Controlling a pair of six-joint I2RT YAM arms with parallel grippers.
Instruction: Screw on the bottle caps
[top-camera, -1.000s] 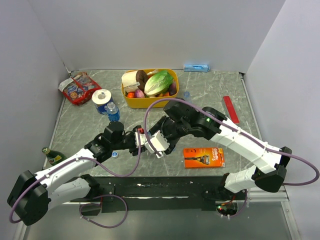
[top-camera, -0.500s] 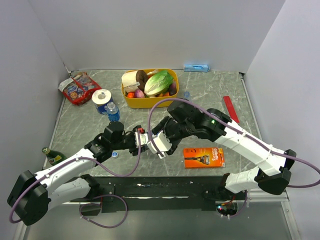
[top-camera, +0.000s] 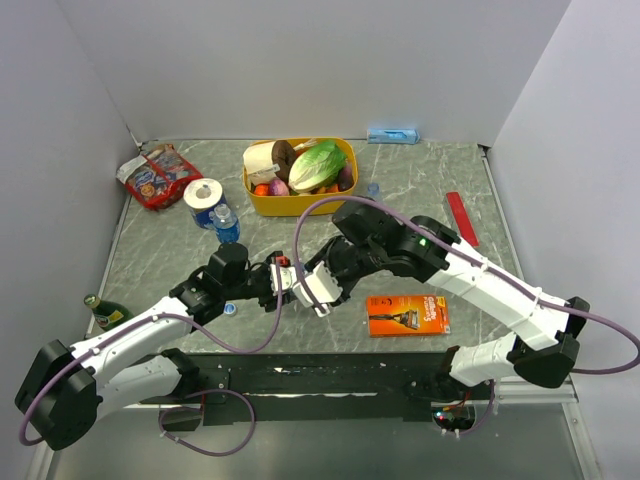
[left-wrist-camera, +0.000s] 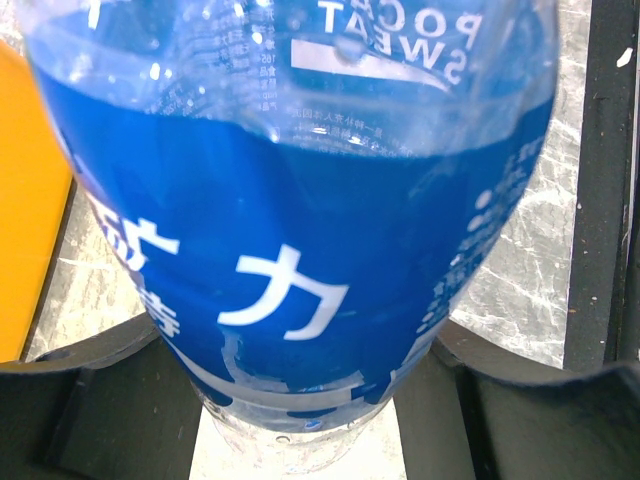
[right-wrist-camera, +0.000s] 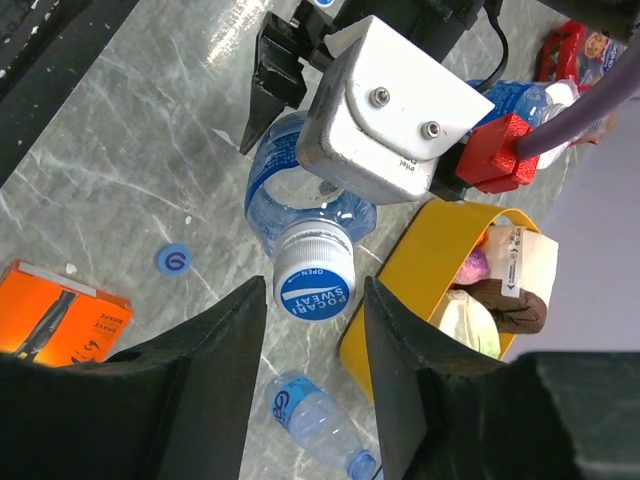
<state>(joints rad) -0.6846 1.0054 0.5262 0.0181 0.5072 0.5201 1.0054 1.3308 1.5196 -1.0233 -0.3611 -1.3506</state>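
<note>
Right pincer (right-wrist-camera: 312, 300) narrowed astride cap (right-wrist-camera: 312, 285), contact unclear | left pincer (left-wrist-camera: 310, 405) clamps bottle (left-wrist-camera: 300, 200) | overhead hides cap

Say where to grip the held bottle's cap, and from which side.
Pinch the cap by its ribbed rim, coming end-on in line with the bottle: its round top faces the right wrist camera, and the left gripper clamps the labelled body.

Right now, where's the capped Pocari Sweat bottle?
Top view, mid-table: the left gripper holds the Pocari Sweat bottle, its cap between the right gripper's fingers.
</note>
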